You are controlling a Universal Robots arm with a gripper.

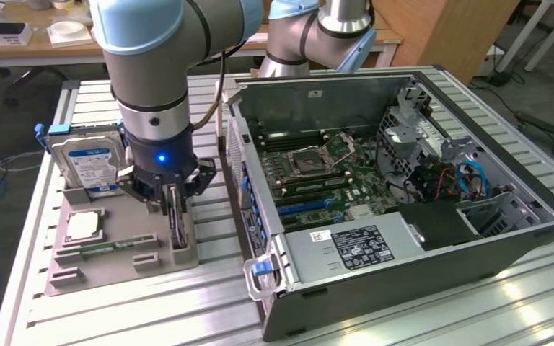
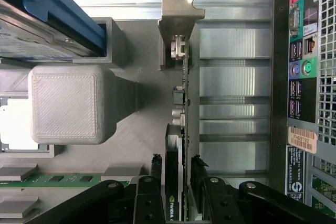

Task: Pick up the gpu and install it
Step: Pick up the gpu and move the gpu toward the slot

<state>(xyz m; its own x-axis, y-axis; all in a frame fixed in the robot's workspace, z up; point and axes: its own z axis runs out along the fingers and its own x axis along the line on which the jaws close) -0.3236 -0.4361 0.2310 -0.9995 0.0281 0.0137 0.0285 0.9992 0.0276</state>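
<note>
GRIP: my gripper's fingers stand either side of the gpu (image 2: 176, 140), not yet closed on its flat faces; the card stands on edge, so those faces are clampable | POSITION: gpu directly beneath my wrist; seated in the grey holder (image 2: 136, 145) slot; open computer case (image 1: 354, 94) just beside my fingers

In the exterior view my tool (image 1: 173, 189) and the arm above it cover most of the gpu (image 1: 178, 220); I see just a dark strip of it in its slot. The arm also hides one edge of the hard drive (image 1: 84, 164). In the wrist view the gpu stands edge-on, and the picture edge cuts off its near end. The hard drive and the computer case (image 2: 304, 77) are cut off too. The print on the case's orange label (image 2: 303, 140) is small but readable.
</note>
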